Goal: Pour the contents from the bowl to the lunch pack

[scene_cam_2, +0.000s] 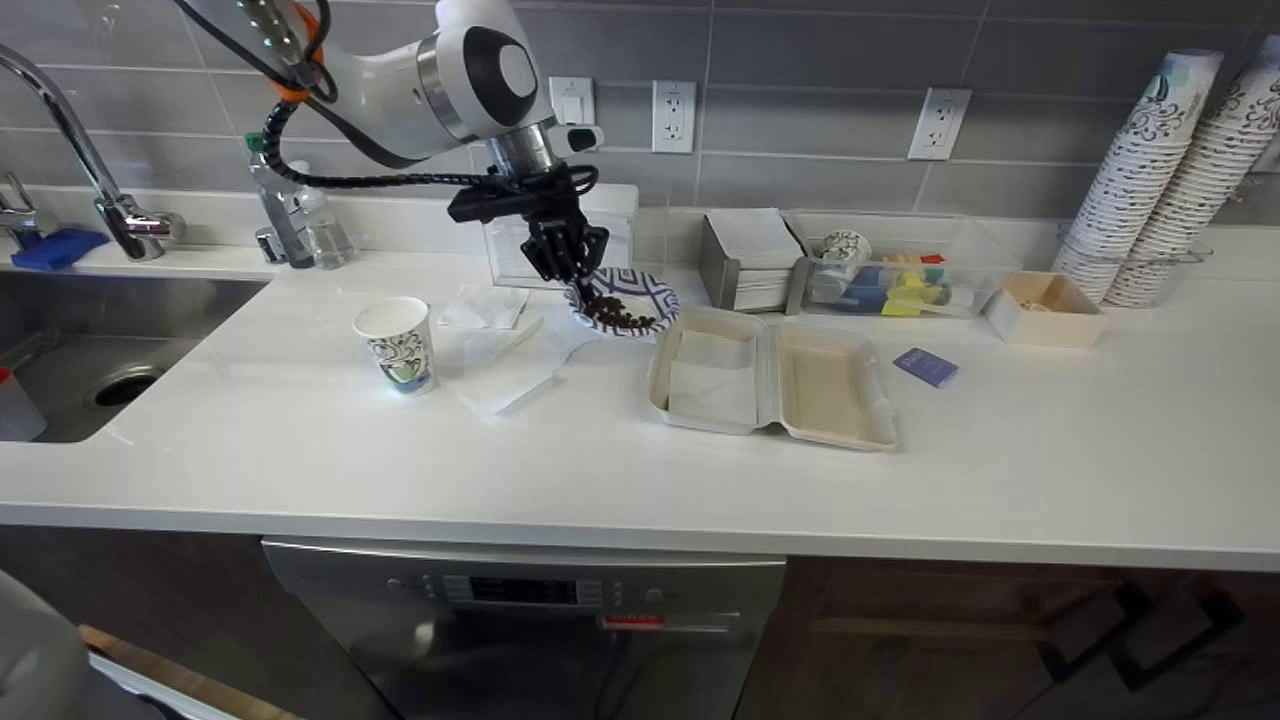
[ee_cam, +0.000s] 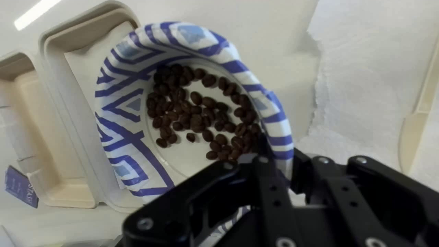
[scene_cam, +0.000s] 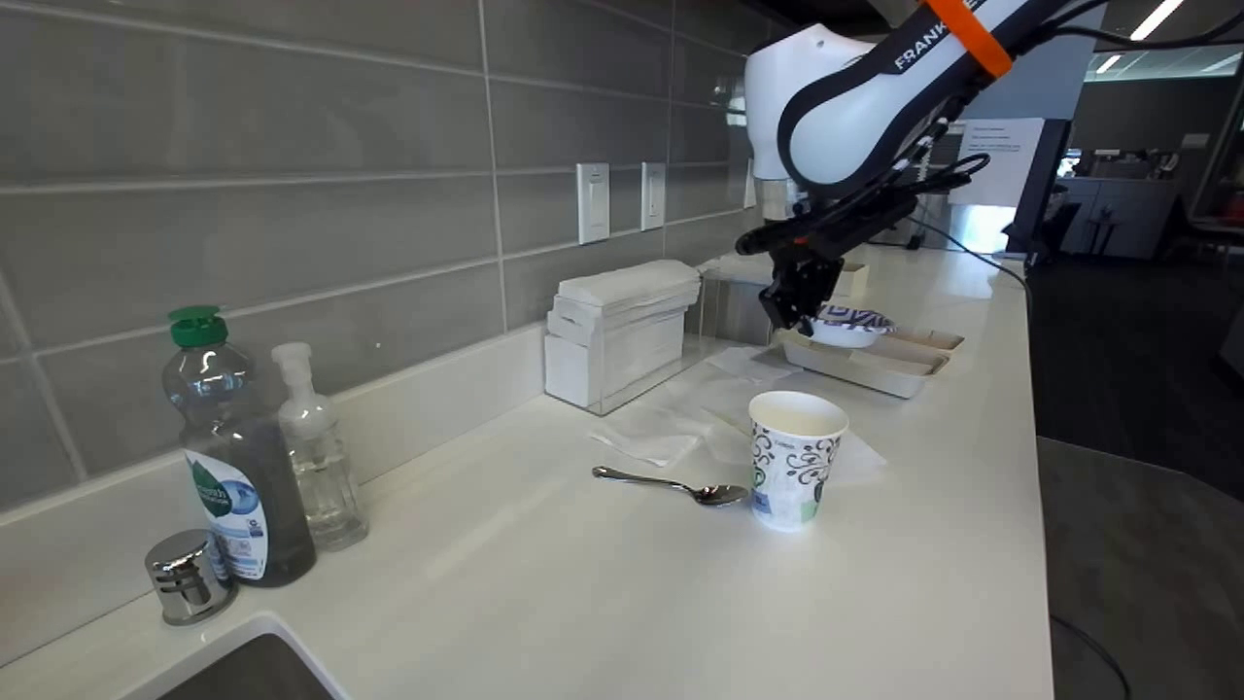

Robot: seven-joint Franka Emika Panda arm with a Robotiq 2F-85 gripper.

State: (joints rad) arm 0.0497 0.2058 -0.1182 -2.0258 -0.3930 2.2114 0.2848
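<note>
The bowl (scene_cam_2: 655,292) has a white outside and a blue-and-white patterned inside and rim; it also shows in an exterior view (scene_cam: 844,336) and the wrist view (ee_cam: 120,137). Dark coffee beans (ee_cam: 199,118) lie in it, also visible in an exterior view (scene_cam_2: 615,314). My gripper (ee_cam: 286,159) is shut on the bowl's rim, one finger inside and one outside. It holds the bowl slightly tilted, beside the near corner of the lunch pack (scene_cam_2: 768,375). The pack is an open, pale two-part tray with a white paper sheet in one half; it also shows in the wrist view (ee_cam: 73,127).
A patterned paper cup (scene_cam: 795,462) and a spoon (scene_cam: 671,484) stand and lie on the counter near napkins (scene_cam: 656,437). Napkin holders (scene_cam: 622,335) and a clear bin (scene_cam_2: 900,285) line the wall. A purple packet (scene_cam_2: 926,367) lies beside the pack. A sink (scene_cam_2: 120,350) is at one end.
</note>
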